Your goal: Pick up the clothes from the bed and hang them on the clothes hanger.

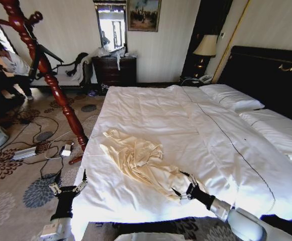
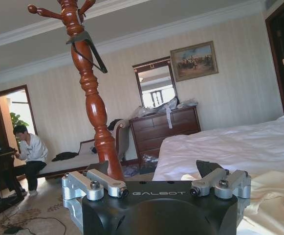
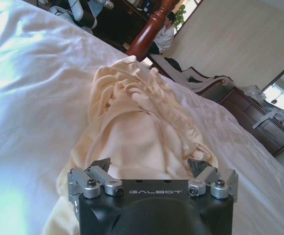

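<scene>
Right gripper (image 1: 184, 192) at near end of clothes (image 1: 138, 160), jaws apart, nothing clamped. Left gripper (image 1: 68, 189) off bed (image 1: 151, 108) corner, jaws apart. Risk: thin fabric slipping from shallow pinch.

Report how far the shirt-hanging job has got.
Done: nothing is hung; the clothes lie crumpled on the bed.
In hand: the right gripper, jaws open, sits at the garment's near end, fingers straddling the fabric, not closed. The left gripper waits open off the bed's left edge.
Left: grasp, lift, and put it on the clothes hanger on the wooden stand.
</scene>
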`<state>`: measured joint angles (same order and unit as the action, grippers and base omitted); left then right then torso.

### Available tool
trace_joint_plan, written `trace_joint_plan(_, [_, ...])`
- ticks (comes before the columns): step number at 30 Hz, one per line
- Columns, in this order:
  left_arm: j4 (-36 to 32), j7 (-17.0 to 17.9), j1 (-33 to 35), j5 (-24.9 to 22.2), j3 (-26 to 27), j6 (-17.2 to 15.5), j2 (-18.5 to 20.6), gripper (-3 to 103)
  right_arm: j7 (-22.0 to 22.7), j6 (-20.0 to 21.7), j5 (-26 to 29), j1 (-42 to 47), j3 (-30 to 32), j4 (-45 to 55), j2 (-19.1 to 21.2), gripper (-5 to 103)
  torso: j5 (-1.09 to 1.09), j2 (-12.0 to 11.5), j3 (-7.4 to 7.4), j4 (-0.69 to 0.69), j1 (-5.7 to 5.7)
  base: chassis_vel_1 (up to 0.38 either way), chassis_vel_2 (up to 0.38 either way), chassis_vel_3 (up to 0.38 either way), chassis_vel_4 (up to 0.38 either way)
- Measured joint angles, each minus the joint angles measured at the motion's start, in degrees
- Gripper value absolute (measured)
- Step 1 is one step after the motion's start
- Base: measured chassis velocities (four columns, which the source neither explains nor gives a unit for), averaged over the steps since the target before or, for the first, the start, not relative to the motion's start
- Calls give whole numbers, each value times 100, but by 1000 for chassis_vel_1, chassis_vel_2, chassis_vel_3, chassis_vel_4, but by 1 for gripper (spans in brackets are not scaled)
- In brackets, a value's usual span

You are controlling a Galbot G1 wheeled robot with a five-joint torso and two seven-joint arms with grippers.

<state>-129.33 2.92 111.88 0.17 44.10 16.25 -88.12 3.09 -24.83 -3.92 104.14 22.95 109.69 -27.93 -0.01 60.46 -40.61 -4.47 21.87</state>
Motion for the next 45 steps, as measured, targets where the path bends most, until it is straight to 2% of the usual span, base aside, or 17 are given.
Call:
trace_joint_plan(2, [3,1,-7,2,-3,-3,0,100,-9,-48,-83,7,-25,-57,-73,86,0,0,0,0,0,0,0,0,0])
trace_joint_plan(6, [5,3,-25,5,-16,-26,11,100,-3,-89,-159,-41,-160,-226,-325,67,1,0,0,0,0,0,0,0,0])
trace_joint_plan(15, [-46,10,16,3,-13,-28,30,100,3,-141,-352,-73,-246,-369,-525,65,0,0,0,0,0,0,0,0,0])
trace_joint_plan(17, [-75,12,34,-3,0,-26,54,100,3,-198,-538,-40,-271,-406,-592,57,0,0,0,0,0,0,0,0,0])
trace_joint_plan(25, [-108,17,60,-5,-3,-26,73,100,9,-288,-804,-12,-252,-457,-679,54,0,0,-1,0,0,0,0,0,0])
trace_joint_plan(27, [-112,17,64,2,-14,-25,69,100,12,-288,-810,-28,-208,-471,-690,46,0,0,0,0,0,0,0,0,0])
trace_joint_plan(29, [-115,18,65,3,-15,-25,69,100,14,-288,-810,-32,-196,-475,-695,46,0,0,0,0,0,0,0,0,0])
trace_joint_plan(32, [-134,18,69,3,-15,-22,66,100,22,-288,-808,-34,-154,-478,-711,30,0,0,-1,0,0,0,0,0,0])
trace_joint_plan(35, [-141,18,73,3,-19,-21,62,100,23,-288,-808,-33,-144,-479,-722,24,1,0,-1,0,0,0,0,0,0])
trace_joint_plan(36, [-146,18,74,3,-23,-20,57,100,25,-290,-807,-34,-135,-480,-730,14,0,0,-1,0,0,0,0,0,0])
trace_joint_plan(38, [-146,18,74,3,-25,-20,56,100,28,-293,-806,-35,-133,-480,-735,14,1,0,-1,0,0,0,0,0,0])
trace_joint_plan(40, [-146,18,74,6,-30,-16,49,100,98,-348,-705,-73,-121,-462,-786,3,1,0,0,0,0,0,0,0,0])
trace_joint_plan(41, [-146,18,74,6,-30,-16,49,100,98,-348,-705,-73,-121,-462,-786,3,1,0,0,0,0,0,0,0,0])
trace_joint_plan(44, [-131,18,73,11,-40,-8,41,100,136,-434,50,-123,-53,-174,-845,0,2,0,-1,-1,0,0,0,0,0])
trace_joint_plan(45, [-131,18,73,11,-40,-8,41,100,136,-434,50,-123,-53,-174,-845,0,2,0,-1,-1,0,0,0,0,0])
